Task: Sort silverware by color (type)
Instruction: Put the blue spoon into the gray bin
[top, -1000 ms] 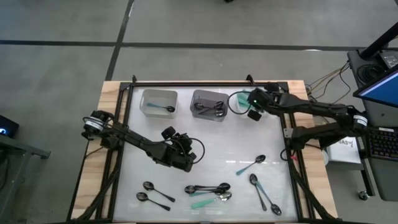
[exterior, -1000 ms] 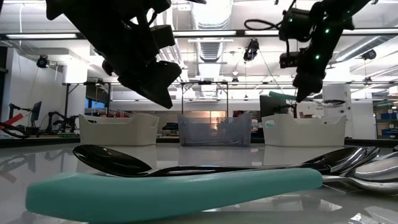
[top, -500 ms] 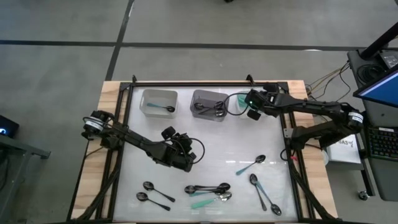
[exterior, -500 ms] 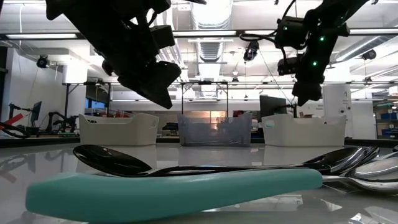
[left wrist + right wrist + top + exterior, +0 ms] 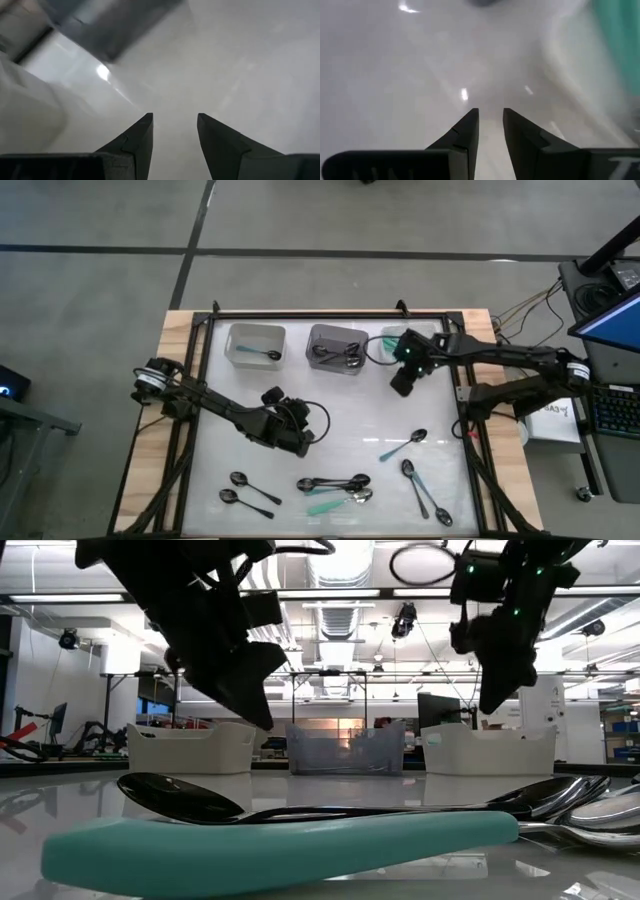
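Observation:
Several spoons lie flat on the near half of the white table. A teal-handled one (image 5: 403,445) and a pair beside it are on the right. A mixed cluster (image 5: 337,487) sits in the middle, and two black spoons (image 5: 248,488) lie to its left. In the low view a teal handle (image 5: 280,845) and a black spoon (image 5: 180,798) lie close to the camera. My left gripper (image 5: 303,442) (image 5: 175,120) hovers open above bare table, just beyond the cluster. My right gripper (image 5: 397,387) (image 5: 491,115) hangs narrowly open over bare table, near the bins.
Three bins stand along the far edge. The white bin (image 5: 255,330) holds one teal-handled spoon, and the grey bin (image 5: 335,332) holds black spoons. The right bin (image 5: 425,332) is partly behind my right arm. A wooden frame (image 5: 180,330) borders the table.
My right gripper has left its place above the right bin, moving toward the near edge and the table's middle. The teal piece that showed under it a second ago is no longer at its fingers. My left gripper has dipped a little.

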Controlling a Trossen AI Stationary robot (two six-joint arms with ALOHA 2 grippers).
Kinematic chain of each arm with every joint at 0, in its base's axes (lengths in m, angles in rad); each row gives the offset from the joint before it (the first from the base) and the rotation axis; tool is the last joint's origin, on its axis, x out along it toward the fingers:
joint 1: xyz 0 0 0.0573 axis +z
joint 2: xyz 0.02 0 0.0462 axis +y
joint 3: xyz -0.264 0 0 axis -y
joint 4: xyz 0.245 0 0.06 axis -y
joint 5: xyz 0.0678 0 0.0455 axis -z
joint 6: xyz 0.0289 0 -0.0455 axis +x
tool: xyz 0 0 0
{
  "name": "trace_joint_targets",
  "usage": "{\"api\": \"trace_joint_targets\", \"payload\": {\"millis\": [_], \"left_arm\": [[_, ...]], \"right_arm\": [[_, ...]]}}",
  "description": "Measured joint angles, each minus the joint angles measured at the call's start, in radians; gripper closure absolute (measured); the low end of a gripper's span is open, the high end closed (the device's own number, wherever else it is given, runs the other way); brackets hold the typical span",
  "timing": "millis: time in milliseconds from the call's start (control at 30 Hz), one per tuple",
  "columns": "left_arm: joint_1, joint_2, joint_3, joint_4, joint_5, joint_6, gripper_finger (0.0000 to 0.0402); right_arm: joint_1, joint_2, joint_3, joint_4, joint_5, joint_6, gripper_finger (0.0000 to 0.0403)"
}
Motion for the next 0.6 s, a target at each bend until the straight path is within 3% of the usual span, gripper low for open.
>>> {"api": "trace_joint_targets", "payload": {"millis": [100,367,600], "left_arm": [[-0.004,0.001,0.001,0.059,0.060,0.009,0.0265],[-0.004,0.001,0.002,0.344,0.193,0.229,0.0265],[-0.004,0.001,0.003,0.385,0.270,0.266,0.0265]], "right_arm": [[0.081,-0.006,0.000,0.001,-0.022,0.025,0.0323],[0.284,-0.004,0.000,-0.017,-0.023,0.007,0.0321],[0.437,-0.004,-0.006,-0.032,-0.022,0.004,0.0321]]}}
